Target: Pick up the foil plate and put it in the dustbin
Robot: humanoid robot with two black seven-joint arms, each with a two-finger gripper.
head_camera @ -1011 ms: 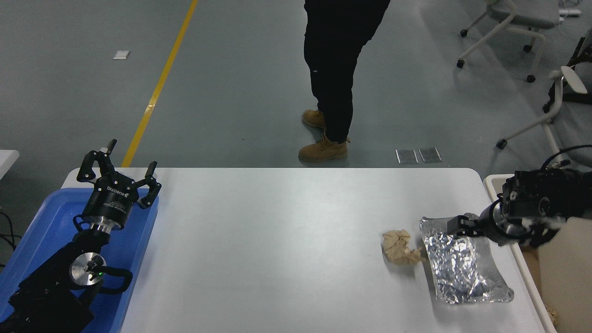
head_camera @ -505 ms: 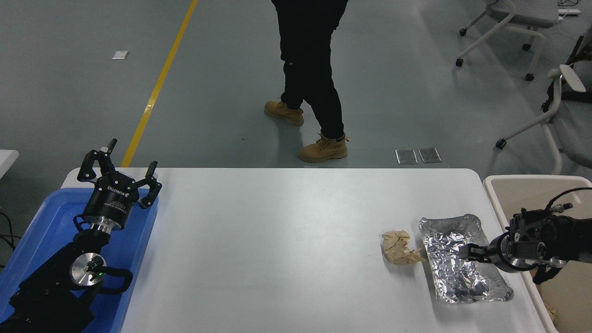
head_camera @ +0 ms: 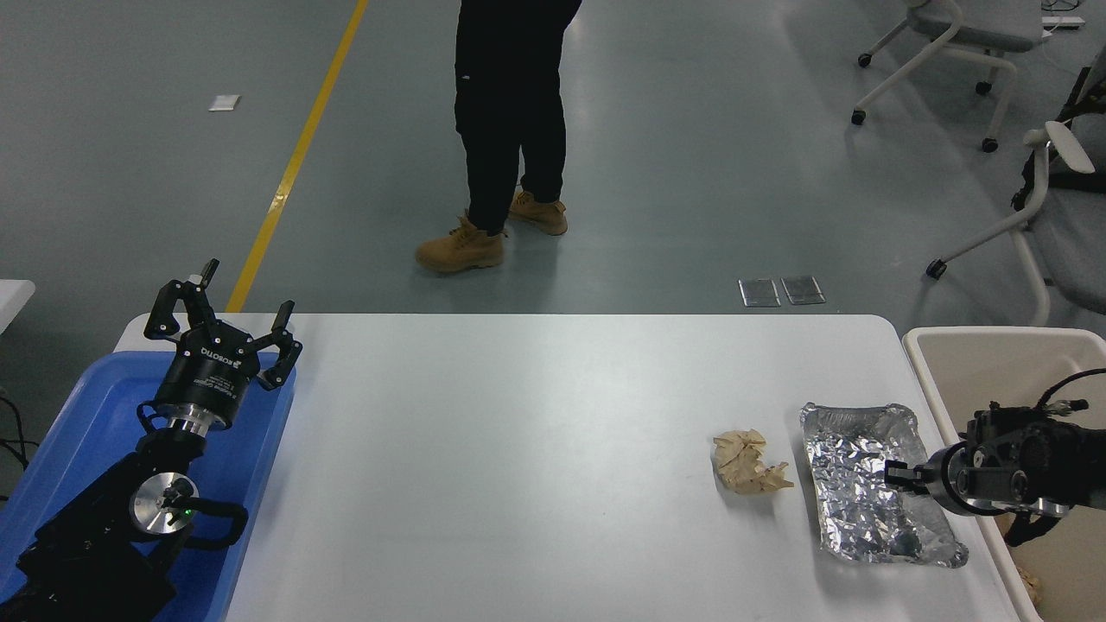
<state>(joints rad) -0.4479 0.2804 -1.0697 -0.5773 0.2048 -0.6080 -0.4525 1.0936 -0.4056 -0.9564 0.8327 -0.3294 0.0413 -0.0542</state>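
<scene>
Silver and crinkled, the foil plate (head_camera: 873, 484) lies near the right edge of the white table (head_camera: 518, 449), and it has shifted a little toward the dustbin (head_camera: 994, 363) since half a second ago, away from the tan paper wad (head_camera: 747, 462). My right gripper (head_camera: 894, 475) has drawn back to the plate's right rim; its fingertips touch the foil, but I cannot tell if they pinch it. My left gripper (head_camera: 220, 333) is parked, spread, over the blue tray (head_camera: 78, 432).
</scene>
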